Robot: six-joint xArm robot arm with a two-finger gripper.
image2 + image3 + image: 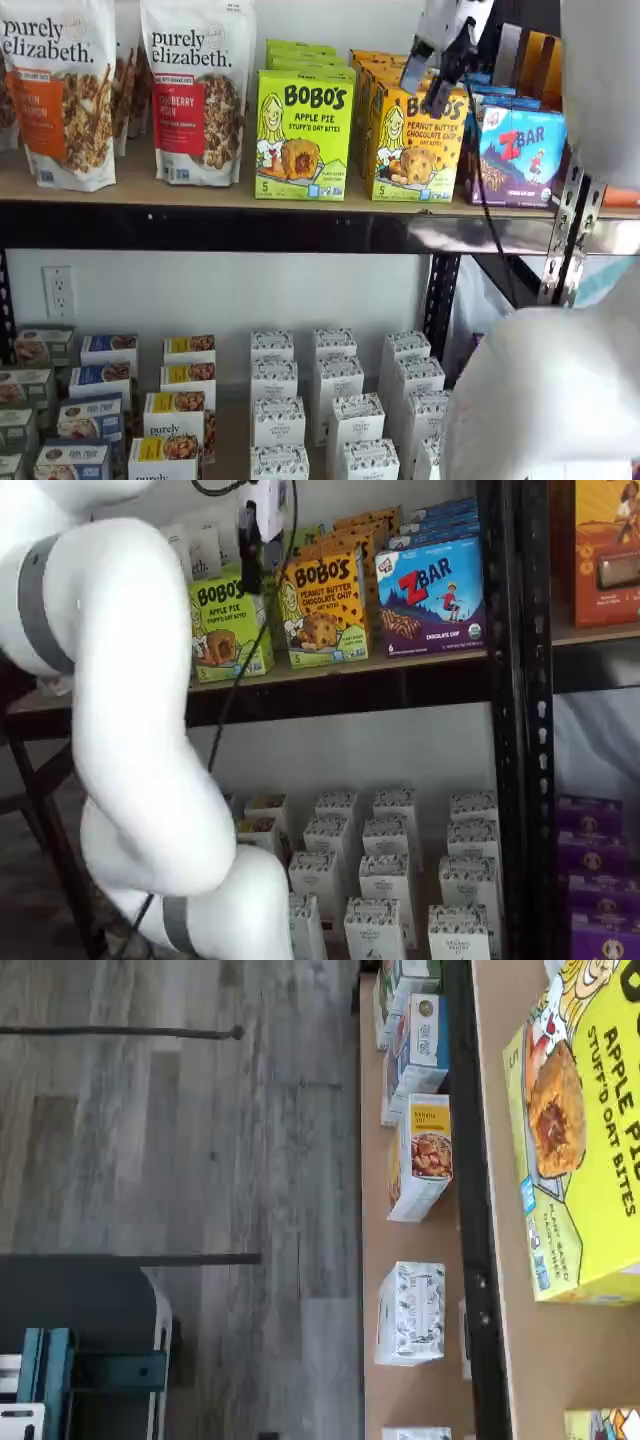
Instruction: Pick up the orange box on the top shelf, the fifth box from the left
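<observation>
Grey wood-plank floor [200,1160]; white wall [230,290] behind shelving; wall outlet [58,292].

The orange box [414,145] stands upright on the top shelf [230,190], between the lime-green Apple Pie box [303,137] and the blue Zbar box [520,152]. The gripper [438,62] hangs in front of the orange box, its black fingers [455,58] wide open.

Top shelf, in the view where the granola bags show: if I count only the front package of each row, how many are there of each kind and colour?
Granola bags: 2
Lime-green box: 1
Orange box: 1
Blue box: 1
Total: 5
</observation>
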